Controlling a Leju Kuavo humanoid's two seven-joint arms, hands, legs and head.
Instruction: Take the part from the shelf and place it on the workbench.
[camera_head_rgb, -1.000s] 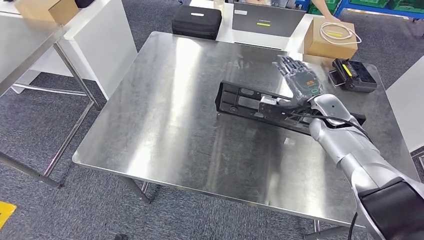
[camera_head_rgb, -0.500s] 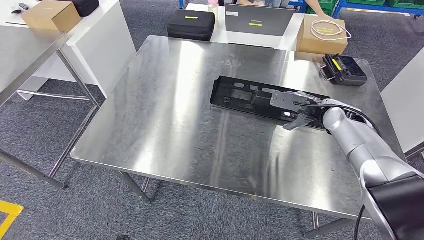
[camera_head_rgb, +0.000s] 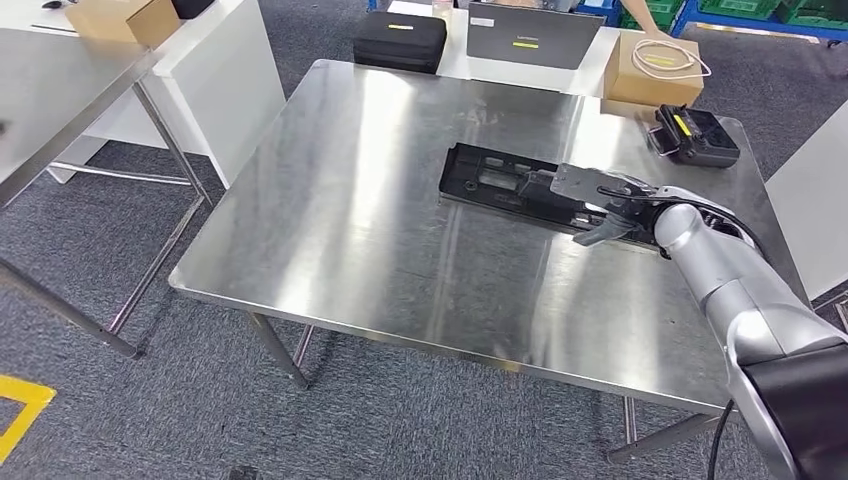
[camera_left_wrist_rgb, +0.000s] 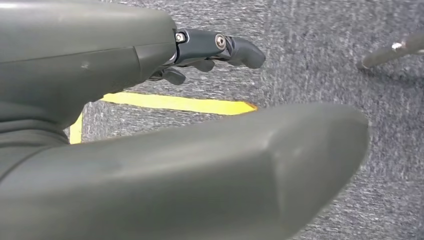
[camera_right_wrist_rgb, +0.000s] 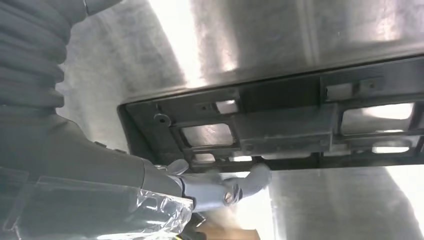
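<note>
On the steel counter (camera_head_rgb: 380, 200), seen from the head view, the black part (camera_head_rgb: 500, 185) lies flat, a long frame with cut-out windows, set toward the far right of the surface. The right robot hand (camera_head_rgb: 600, 205) lies over the part's right end, palm down, with one finger reaching out to the side onto the bare metal; whether the robot hand grips the part or merely rests on it cannot be told from here. Near the far right corner of the counter sits a black handheld controller (camera_head_rgb: 698, 136) with a yellow stripe. Behind it, a cardboard box (camera_head_rgb: 655, 70) carries a coil of pale cable (camera_head_rgb: 668, 58). A black zip case (camera_head_rgb: 400, 40) and a dark laptop (camera_head_rgb: 530, 35) stand on a white table beyond the far edge.

In the left wrist view, the left robot hand (camera_left_wrist_rgb: 190, 55) hangs over grey carpet (camera_left_wrist_rgb: 350, 150), its dark fingers (camera_left_wrist_rgb: 235, 47) loosely curled, apart from one another and holding nothing. A yellow floor line (camera_left_wrist_rgb: 175, 104) crosses the carpet.

In the right wrist view, the part (camera_right_wrist_rgb: 280, 120) rests on the counter (camera_right_wrist_rgb: 240, 40), its windows showing bright metal through them. The right robot hand (camera_right_wrist_rgb: 150, 185) is just beside the part's long edge, and one grey finger (camera_right_wrist_rgb: 252, 181) bends up to touch that edge; no closed grip on the part is visible.
</note>
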